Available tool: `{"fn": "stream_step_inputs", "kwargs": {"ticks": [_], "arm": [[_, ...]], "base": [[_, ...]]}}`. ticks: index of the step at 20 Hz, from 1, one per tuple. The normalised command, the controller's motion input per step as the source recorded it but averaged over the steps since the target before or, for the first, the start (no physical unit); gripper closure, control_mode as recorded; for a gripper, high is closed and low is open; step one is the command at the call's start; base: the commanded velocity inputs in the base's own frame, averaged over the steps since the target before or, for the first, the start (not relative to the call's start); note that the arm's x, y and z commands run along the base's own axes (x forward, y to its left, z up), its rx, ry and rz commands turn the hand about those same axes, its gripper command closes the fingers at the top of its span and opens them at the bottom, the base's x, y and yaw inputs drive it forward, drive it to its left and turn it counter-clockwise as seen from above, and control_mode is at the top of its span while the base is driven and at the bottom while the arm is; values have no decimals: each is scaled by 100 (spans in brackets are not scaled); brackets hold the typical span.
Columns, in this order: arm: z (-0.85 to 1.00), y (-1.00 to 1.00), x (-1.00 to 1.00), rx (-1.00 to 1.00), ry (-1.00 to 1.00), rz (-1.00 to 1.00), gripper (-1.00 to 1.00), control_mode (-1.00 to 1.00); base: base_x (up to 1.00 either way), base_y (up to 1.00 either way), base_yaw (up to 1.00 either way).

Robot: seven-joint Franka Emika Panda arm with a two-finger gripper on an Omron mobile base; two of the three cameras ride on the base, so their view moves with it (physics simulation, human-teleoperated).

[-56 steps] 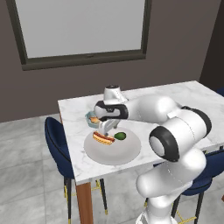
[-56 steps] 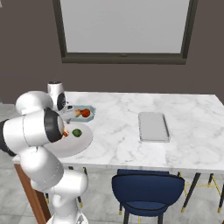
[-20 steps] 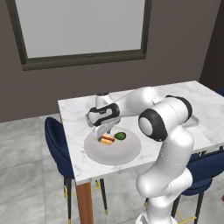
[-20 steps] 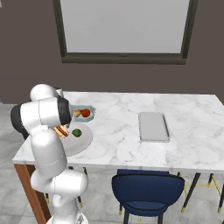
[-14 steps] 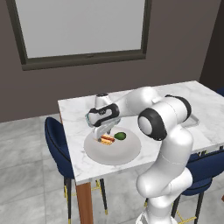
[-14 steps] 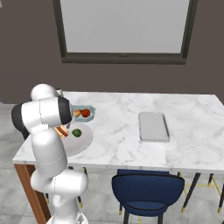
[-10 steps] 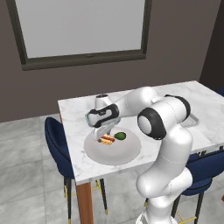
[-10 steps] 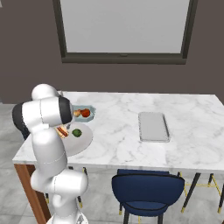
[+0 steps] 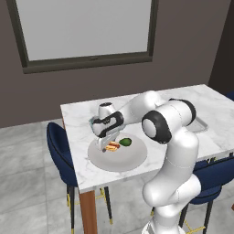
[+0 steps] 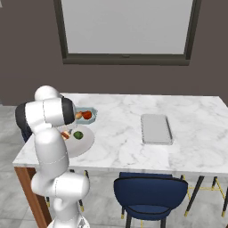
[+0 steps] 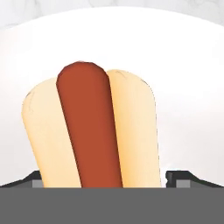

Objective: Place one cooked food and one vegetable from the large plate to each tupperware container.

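Pale bun's near end (image 11: 87,131) hidden, gripper (image 11: 103,177) astride

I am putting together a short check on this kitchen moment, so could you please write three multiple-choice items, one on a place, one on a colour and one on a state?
1. The hot dog lies on:
A. the large plate
B. the grey tub
C. a chair

2. The food beside the hot dog on the plate is:
A. white
B. green
C. blue

3. The gripper is:
A. shut on the hot dog
B. open around the hot dog
C. shut, empty

Answers: 1 A, pale plate surrounds it in the hand view. 2 B, the green item shows in the left base view. 3 B, fingertips sit wide on either side of the bun.
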Motion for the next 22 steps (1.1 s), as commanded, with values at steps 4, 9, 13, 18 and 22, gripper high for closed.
{"fn": "stream_step_inputs", "kwargs": {"ticks": [4, 9, 13, 18, 22], "arm": [[0, 0, 0, 0, 0, 0, -100, -100], [0, 0, 0, 0, 0, 0, 100, -100], [0, 0, -4, 0, 0, 0, 100, -100], [6, -11, -25, -3, -3, -2, 100, -100], [13, -64, -13, -18, -1, -29, 100, -100]], "base": [[0, 0, 0], [0, 0, 0], [0, 0, 0], [0, 0, 0], [0, 0, 0]]}}
